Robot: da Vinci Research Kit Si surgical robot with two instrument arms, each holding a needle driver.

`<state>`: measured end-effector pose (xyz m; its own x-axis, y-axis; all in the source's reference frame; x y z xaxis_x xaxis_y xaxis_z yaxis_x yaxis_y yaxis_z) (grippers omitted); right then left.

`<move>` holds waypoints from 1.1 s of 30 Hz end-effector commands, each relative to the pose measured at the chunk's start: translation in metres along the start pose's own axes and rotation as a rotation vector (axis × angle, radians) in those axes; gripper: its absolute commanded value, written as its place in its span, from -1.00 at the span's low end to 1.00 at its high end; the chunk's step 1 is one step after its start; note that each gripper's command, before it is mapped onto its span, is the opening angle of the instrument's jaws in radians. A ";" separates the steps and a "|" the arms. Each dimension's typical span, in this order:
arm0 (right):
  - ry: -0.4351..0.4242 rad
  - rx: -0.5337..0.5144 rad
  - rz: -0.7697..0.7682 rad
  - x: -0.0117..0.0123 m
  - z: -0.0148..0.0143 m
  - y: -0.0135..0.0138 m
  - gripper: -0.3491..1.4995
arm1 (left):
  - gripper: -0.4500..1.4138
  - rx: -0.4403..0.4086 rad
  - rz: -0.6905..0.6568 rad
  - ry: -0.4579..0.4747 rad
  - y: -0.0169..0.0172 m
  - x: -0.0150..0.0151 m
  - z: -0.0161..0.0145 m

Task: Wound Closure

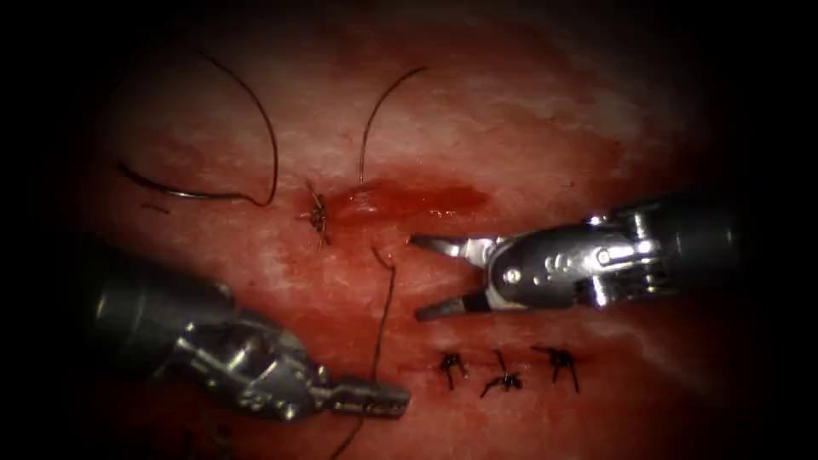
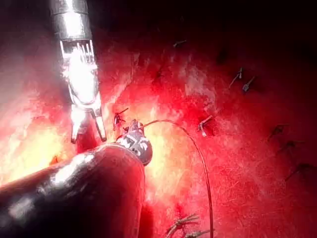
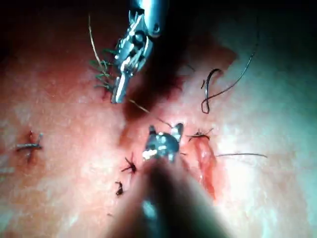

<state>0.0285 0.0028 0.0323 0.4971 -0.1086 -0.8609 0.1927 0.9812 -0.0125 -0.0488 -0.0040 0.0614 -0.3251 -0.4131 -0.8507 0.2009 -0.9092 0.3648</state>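
Both of my tools hang over the tissue. Right tool has its jaws spread wide and holds nothing; its two tips point toward the cut, one just below the cut's red, wet stretch and the other farther from it. Left tool has its jaws pressed together on the thread, which runs from those tips up toward the cut and trails off below them as well.

Just beyond my right tool's upper tip, at the left end of the cut, sits a tied knot with short dark ends. Red fluid pools along the cut to the right of that knot. Past the knot, well away from both tools and to the left of the cut, the needle lies flat on the tissue, free of either tool and not in the tissue; a strand arcs up from its end and curls back. Another loose strand rises from the cut's upper edge.

Below my right tool, three finished stitches sit in a row.
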 end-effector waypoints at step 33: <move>-0.101 0.057 -0.290 0.0015 0.0025 -0.0004 -1.00 | -1.00 -0.007 -0.049 0.018 -0.0024 -0.0021 -0.0001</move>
<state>0.0307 0.0024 0.0320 0.4957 -0.4022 -0.7698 0.3807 0.8972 -0.2236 -0.0480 -0.0003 0.0618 -0.3184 -0.3675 -0.8738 0.1895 -0.9279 0.3212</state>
